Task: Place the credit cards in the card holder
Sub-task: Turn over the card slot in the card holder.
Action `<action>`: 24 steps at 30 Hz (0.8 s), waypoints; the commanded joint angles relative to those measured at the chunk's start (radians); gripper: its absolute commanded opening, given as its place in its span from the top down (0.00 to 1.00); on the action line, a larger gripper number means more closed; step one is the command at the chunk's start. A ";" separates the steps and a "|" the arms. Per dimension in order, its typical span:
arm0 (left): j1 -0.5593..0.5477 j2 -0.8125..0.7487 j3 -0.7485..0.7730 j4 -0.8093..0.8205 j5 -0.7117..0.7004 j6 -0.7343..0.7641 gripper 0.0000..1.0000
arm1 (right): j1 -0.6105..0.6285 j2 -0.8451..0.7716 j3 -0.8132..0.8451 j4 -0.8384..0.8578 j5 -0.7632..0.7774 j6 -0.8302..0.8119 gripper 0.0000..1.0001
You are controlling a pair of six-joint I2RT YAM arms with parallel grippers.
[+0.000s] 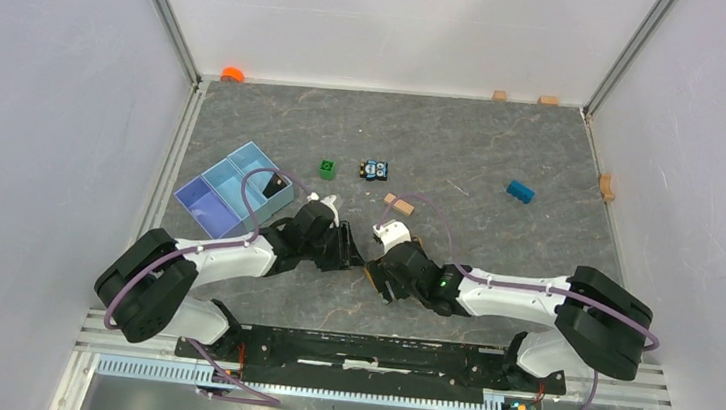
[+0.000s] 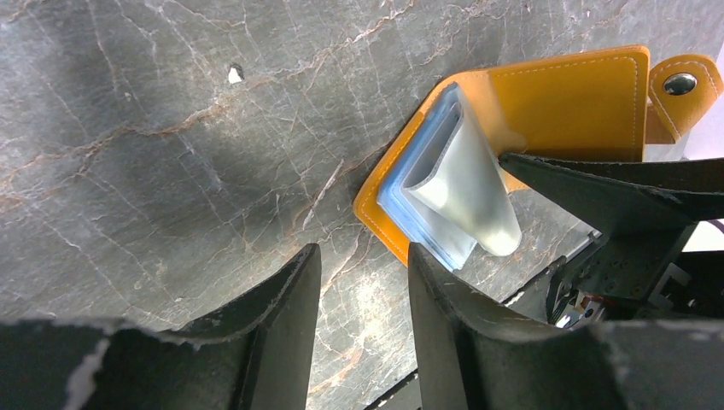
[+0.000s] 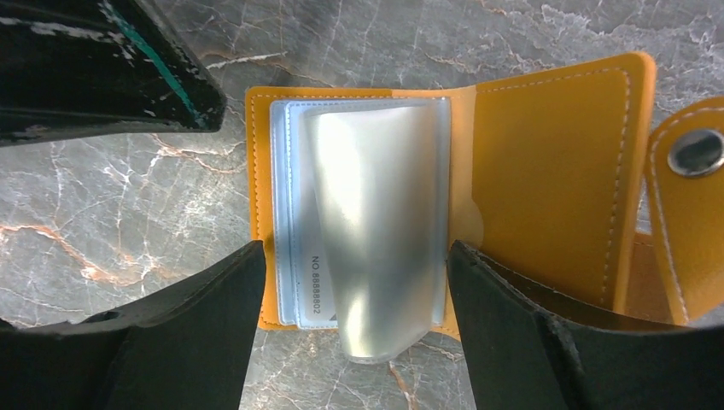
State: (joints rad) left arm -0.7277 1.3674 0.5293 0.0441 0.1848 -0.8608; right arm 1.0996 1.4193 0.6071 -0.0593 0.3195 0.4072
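right wrist: card holder (image 3: 546, 171) lies open and flat on the tabletop (image 3: 85, 213), snap tab (image 3: 696, 154) sticking off one end. light blue credit card (image 3: 294, 213) is tucked in the pocketed half, with a clear sleeve (image 3: 376, 213) bulging up over it. right claw (image 3: 352, 256) is spread wide, a finger on either side of the sleeve, pinching nothing. left claw (image 2: 363, 252) is partly spread and empty, just beside the holder's corner. top view: holder sits near-centre between both claws, blue divided tray (image 1: 225, 192) further left.
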 commanded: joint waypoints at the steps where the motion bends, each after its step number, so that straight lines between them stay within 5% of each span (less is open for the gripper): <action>1: 0.007 -0.022 -0.007 0.007 -0.018 0.023 0.51 | 0.006 0.024 0.037 0.032 0.036 0.027 0.18; 5: 0.008 -0.021 -0.007 0.007 -0.015 0.026 0.50 | 0.007 0.030 0.030 -0.002 0.074 0.041 0.21; 14: 0.008 0.006 -0.002 0.046 0.027 0.032 0.50 | 0.006 0.039 0.008 -0.025 0.080 0.083 0.47; 24: 0.008 0.094 -0.025 0.202 0.110 -0.021 0.34 | -0.046 -0.047 -0.069 0.082 -0.060 0.124 0.49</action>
State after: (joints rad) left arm -0.7238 1.4208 0.5213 0.1295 0.2462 -0.8612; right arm 1.0775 1.4170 0.5808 -0.0441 0.3363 0.4950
